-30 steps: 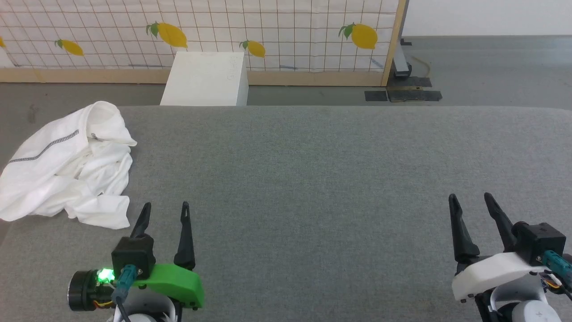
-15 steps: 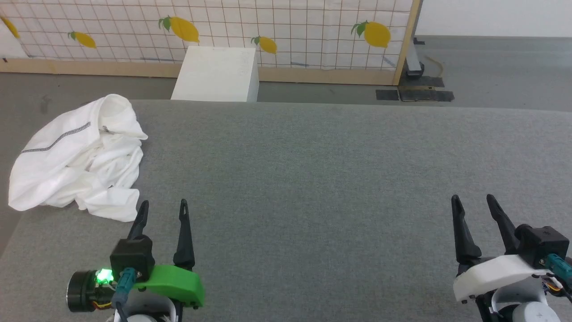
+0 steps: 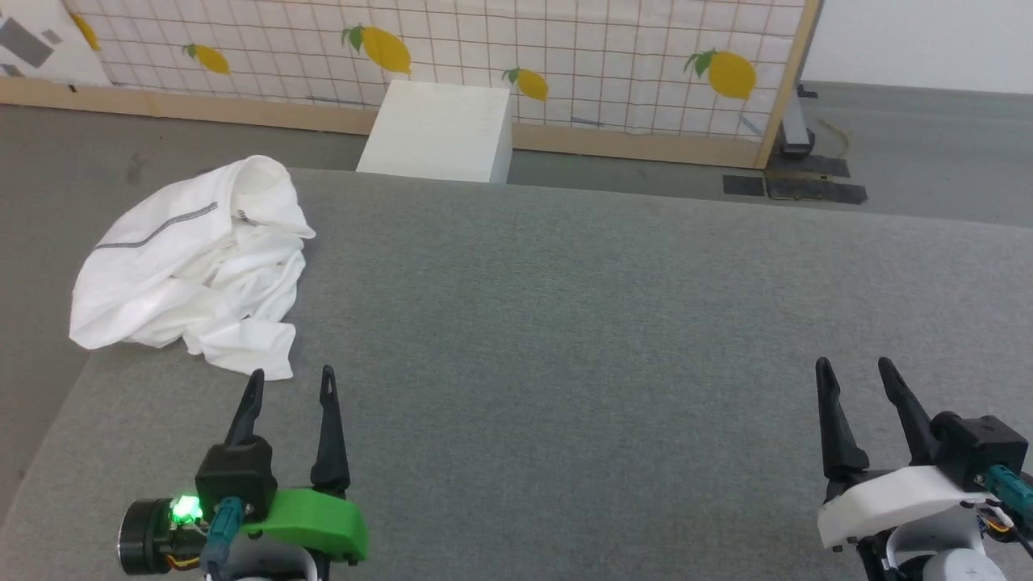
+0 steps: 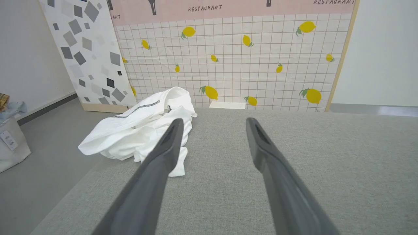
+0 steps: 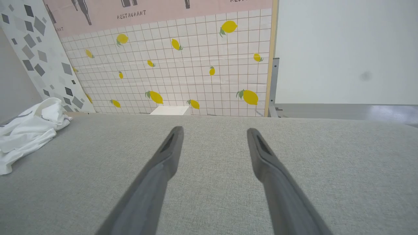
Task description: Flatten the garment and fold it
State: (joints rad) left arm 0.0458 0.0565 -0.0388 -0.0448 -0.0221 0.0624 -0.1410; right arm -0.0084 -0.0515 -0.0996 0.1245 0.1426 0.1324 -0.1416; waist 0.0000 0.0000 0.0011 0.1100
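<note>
Grey felt-like table top (image 3: pixel 581 323) takes up the workspace. A lemon-print panel (image 3: pixel 581 48) and a rigid white box (image 3: pixel 440 129) stand past its far edge.

Left gripper (image 3: pixel 291 373): fingers spread wide, nothing between them. Right gripper (image 3: pixel 853 363): likewise spread wide and empty.

Garment (image 3: pixel 194 266): a crumpled white heap just ahead of the left gripper's tips and a little to their outer side. Its nearest fold lies close to the outer fingertip and looks apart from it. It is well away from the right gripper, far off to that gripper's left.

Handling (judgement):
- Thin, soft and light with no stiffness, so it will drape and trail.
- A deep pinch would likely lift several layers at once.
- The felt probably grips the cloth, so a spread panel should stay put, but dragging may bunch it.
- Best hold is a single edge layer.
- Candidates are the collar (image 3: pixel 258 181), standing up on the heap's far side from the left gripper, or the shoulder along the dark zigzag seam (image 3: pixel 157 232).

Hidden or unclear:
- Sleeves and hem cannot be picked out of the folds.
- Cannot tell which face is up.
- The heap's outer edge appears to lap over the table's side, and how much hangs down is not visible.
- In the left wrist view, one of the gripper's own fingers covers the heap's near corner.
</note>
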